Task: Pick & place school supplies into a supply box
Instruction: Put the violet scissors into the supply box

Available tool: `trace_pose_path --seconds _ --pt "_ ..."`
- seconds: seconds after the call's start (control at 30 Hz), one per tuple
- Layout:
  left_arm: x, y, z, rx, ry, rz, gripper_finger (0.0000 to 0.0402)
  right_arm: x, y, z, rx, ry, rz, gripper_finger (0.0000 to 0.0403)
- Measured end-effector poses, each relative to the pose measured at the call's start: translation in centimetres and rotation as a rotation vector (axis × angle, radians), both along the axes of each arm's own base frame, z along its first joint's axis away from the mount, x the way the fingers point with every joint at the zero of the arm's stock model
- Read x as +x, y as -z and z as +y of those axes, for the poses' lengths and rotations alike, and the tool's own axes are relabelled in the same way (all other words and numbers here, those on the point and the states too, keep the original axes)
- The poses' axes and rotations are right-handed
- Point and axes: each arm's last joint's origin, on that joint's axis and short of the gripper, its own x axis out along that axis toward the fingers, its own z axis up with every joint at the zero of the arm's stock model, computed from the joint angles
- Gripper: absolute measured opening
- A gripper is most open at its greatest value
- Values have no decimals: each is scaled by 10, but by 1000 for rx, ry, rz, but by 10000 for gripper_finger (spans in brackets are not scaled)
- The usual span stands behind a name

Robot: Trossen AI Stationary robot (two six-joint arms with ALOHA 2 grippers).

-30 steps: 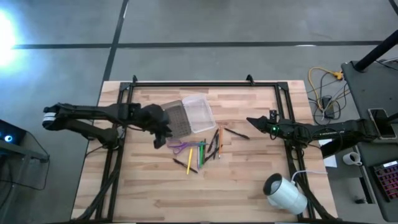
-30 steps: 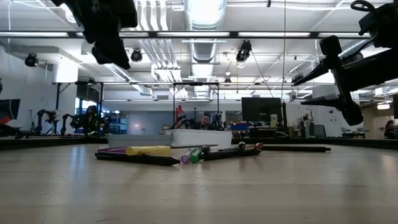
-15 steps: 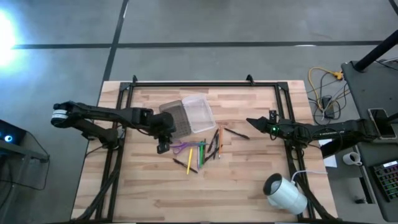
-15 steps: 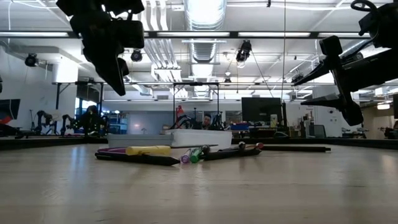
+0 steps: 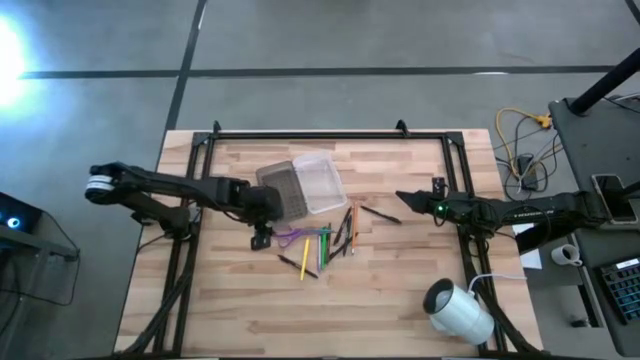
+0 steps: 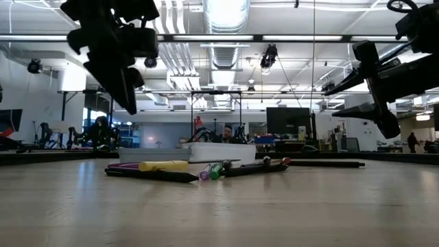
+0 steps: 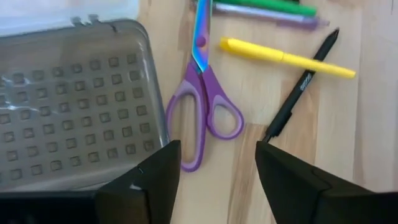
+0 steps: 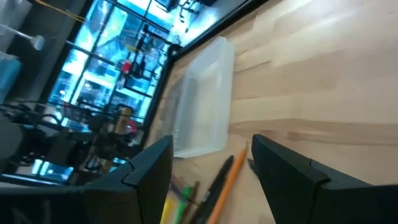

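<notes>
The purple-handled scissors (image 7: 202, 118) lie flat on the wood beside the grey textured lid (image 7: 74, 106), with a yellow pen (image 7: 286, 57) and a black pen (image 7: 298, 87) close by. In the high view the pens and pencils (image 5: 325, 245) lie in a loose pile at the near side of the clear tray (image 5: 320, 182) and lid (image 5: 283, 192). My left gripper (image 5: 262, 238) hovers open above the scissors' handles, pointing down (image 7: 214, 180). My right gripper (image 5: 402, 195) waits open above the table's right part, facing the tray (image 8: 205, 106).
A lone dark pen (image 5: 380, 214) lies to the right of the pile. A white roll (image 5: 458, 310) sits at the table's near right corner. A black frame (image 5: 320, 133) runs along the far edge and both sides. Bare wood spreads across the near half.
My left gripper has moved from over the grey lid toward the table's near edge and come down, now standing over the scissors' handles. Nothing on the table has shifted.
</notes>
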Motion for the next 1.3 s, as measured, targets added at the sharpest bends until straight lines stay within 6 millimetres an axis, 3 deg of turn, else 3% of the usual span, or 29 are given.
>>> trace_pose_path --seconds 0.27,0.53,0.73,0.93,1.13,1.3 --pt "14 10 -7 49 -8 -32 180 -4 11 0 42 13 106 210" --pt "30 41 -9 58 -3 66 180 -2 11 0 24 3 110 210" --pt "36 58 -15 36 -40 121 180 2 -2 0 -69 -40 21 210" --pt "40 61 -15 9 -102 108 180 8 -19 0 -170 -63 42 210" --pt "45 63 -15 8 -98 83 180 20 -44 0 -304 -96 96 210" --pt "47 74 -17 12 -90 116 180 33 -56 -1 -336 -126 237 210"
